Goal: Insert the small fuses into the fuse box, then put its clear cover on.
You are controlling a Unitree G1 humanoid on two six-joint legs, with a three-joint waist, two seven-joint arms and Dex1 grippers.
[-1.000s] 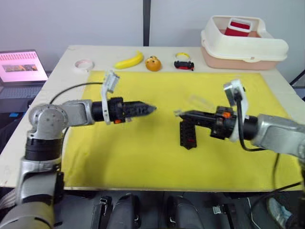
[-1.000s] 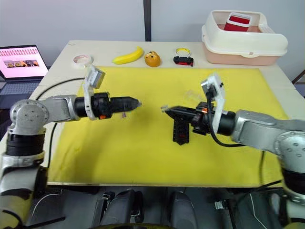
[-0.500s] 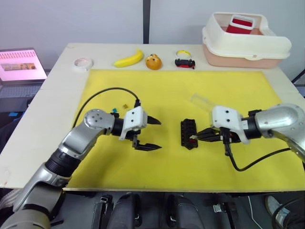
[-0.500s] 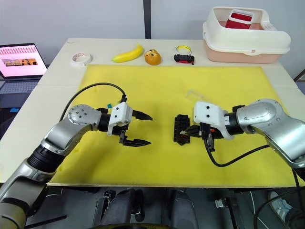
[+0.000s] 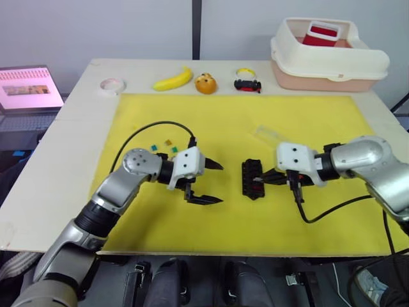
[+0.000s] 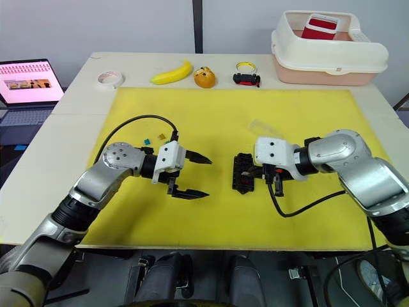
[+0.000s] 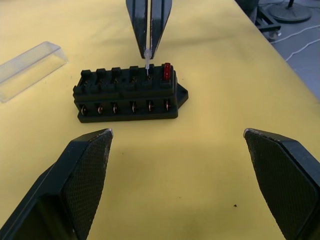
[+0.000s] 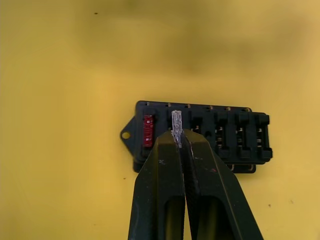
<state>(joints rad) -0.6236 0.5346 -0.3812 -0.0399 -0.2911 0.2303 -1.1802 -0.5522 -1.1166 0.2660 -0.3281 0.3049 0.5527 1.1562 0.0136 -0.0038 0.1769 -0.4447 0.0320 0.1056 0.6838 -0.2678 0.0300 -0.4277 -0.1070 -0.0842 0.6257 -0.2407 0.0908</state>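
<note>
The black fuse box lies mid-mat, with a red fuse seated in its end slot. My right gripper is shut on a pale grey small fuse, whose tip is at the slot beside the red one. To the left of the box my left gripper is open and empty, with its fingers spread wide. Behind the box the clear cover lies on the mat. Three loose small fuses lie behind my left forearm.
The yellow mat covers the table. Along the back stand a tape roll, a banana, an orange toy, a toy car and a cream bin. A laptop sits far left.
Both arms have come down from raised poses to the mat. The left gripper has edged right toward the box. The right gripper has brought its fuse to the box.
</note>
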